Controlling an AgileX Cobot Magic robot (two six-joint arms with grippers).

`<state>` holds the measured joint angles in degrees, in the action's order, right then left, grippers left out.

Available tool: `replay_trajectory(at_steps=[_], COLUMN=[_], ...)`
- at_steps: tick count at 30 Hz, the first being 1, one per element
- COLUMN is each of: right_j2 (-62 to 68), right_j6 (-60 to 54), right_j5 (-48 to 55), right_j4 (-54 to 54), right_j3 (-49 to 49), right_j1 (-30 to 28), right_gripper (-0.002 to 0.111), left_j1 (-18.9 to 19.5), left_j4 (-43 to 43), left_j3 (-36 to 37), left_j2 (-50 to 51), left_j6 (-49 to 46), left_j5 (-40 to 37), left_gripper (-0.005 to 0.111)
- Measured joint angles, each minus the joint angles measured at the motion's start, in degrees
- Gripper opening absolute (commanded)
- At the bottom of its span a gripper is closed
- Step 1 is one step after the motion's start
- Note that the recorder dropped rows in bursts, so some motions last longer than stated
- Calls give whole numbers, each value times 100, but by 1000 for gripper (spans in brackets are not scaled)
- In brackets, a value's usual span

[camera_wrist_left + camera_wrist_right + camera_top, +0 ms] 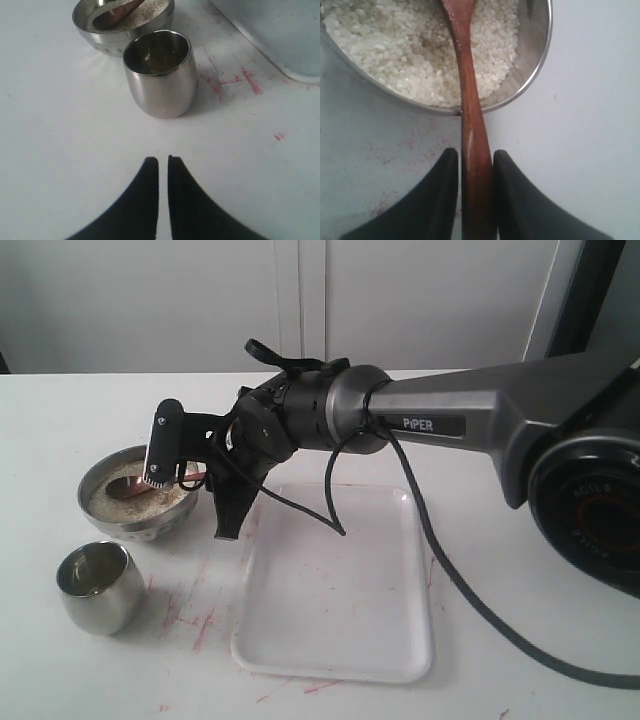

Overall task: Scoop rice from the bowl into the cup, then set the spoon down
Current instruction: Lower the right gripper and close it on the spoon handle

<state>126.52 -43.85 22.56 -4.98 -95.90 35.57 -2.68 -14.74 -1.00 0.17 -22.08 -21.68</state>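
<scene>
The steel bowl (100, 515) stands at the left, with rice (150, 502) in it. The wooden spoon (128, 486) lies with its oval end on the rice (395, 45), and its handle (470, 100) crosses the bowl's rim (535, 65). My right gripper (475, 156) is shut on the spoon's handle just outside the rim, one finger on each side. In front of the bowl stands the steel cup (95, 585), upright; what it holds I cannot tell. My left gripper (163, 159) is slightly open and empty, low over the table, a short way from the cup (160, 75).
A white plastic tray (340, 590) lies right of the bowl and cup, under my right arm (450, 410). A black cable (440, 560) hangs from that arm across the tray's right side. Red marks stain the table (200, 625) between cup and tray.
</scene>
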Motion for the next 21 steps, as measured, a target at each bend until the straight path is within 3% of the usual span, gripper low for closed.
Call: replay_trajectory(at_steps=[5,10,21], right_j2=[0,-18,-227], right_j6=[21,21,21], right_j5=[128,171,393], right_j4=[0,0,-10], right_j3=[-15,-43,-43], right_j1=[0,0,0], right_gripper=[22,1,0], left_j1=[0,0,0], left_j4=[0,0,0], left_j3=[0,0,0], left_j2=[0,0,0], left_j6=[0,0,0], left_j5=[0,0,0], left_gripper=[14,14,14])
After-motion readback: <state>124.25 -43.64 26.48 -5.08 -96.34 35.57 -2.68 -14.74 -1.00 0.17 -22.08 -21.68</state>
